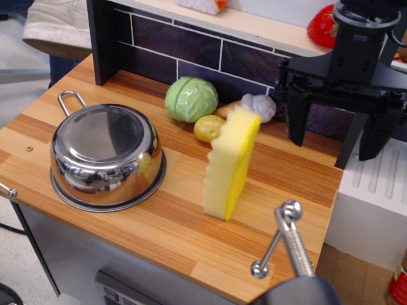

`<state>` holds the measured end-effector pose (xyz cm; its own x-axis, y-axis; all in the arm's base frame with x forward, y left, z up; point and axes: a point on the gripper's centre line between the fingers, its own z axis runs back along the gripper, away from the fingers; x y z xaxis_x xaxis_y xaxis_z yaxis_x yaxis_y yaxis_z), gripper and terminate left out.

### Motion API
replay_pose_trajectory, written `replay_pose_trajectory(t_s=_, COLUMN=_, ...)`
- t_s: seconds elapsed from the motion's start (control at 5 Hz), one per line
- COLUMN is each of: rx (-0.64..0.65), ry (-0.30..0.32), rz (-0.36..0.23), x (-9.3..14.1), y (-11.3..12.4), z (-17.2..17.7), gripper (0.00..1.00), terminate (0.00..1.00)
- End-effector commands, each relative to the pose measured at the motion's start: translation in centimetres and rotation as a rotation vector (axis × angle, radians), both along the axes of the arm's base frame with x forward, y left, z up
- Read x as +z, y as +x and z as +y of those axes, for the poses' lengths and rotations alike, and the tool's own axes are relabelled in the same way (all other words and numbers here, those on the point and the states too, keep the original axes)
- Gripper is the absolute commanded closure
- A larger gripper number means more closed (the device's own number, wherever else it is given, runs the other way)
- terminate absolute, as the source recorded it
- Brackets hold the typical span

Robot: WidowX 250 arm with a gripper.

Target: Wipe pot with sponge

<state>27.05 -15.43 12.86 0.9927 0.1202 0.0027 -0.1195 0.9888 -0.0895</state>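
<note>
From my remote station I see a wooden countertop (172,229) from above and slightly to one side. At the far left, a shiny steel pot (107,154) sits upside down on the wood, its flat base facing up and its flared rim touching the counter. Its thin wire handle (70,100) loops out toward the back left.

Moving right, a green toy cabbage (191,98) rests near the back wall, with a small yellow potato (208,128) just beside it. Behind the potato lies a pale grey garlic bulb (259,107).

In the middle of the counter the yellow sponge (231,164) stands upright on one narrow end, its wavy edge facing the pot. It is apart from the pot, with bare wood between them, and its top edge sits close to the potato and garlic.

Further right and higher up, my black gripper (334,130) hangs above the counter's back right corner. Its two fingers (297,121) point down, spread wide, with nothing between them. It is off to the right of the sponge, not touching it, and well apart from the pot.

Behind runs a dark tiled wall (191,51) with a pale shelf above, holding a red strawberry (322,27). A white block (375,203) stands to the right of the counter. A metal clamp (286,241) shows in the foreground.
</note>
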Motion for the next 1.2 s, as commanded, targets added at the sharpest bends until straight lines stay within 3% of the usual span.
replay_pose_trajectory(t_s=0.0, rx=0.0, ry=0.0, rz=0.0, x=0.0, y=0.0, z=0.0, gripper=0.0, terminate=0.0)
replay_pose_trajectory(t_s=0.2, rx=0.0, ry=-0.018, rz=-0.017, x=2.1, y=0.6, z=2.5, gripper=0.0, terminate=0.0)
replay_pose_trajectory(t_s=0.6, rx=0.042, ry=-0.017, rz=-0.023, x=3.5, y=0.4, z=7.2, gripper=0.0, terminate=0.0)
replay_pose_trajectory(t_s=1.0, rx=0.024, ry=0.04, rz=-0.02, x=1.1, y=-0.3, z=8.4, gripper=0.0, terminate=0.0)
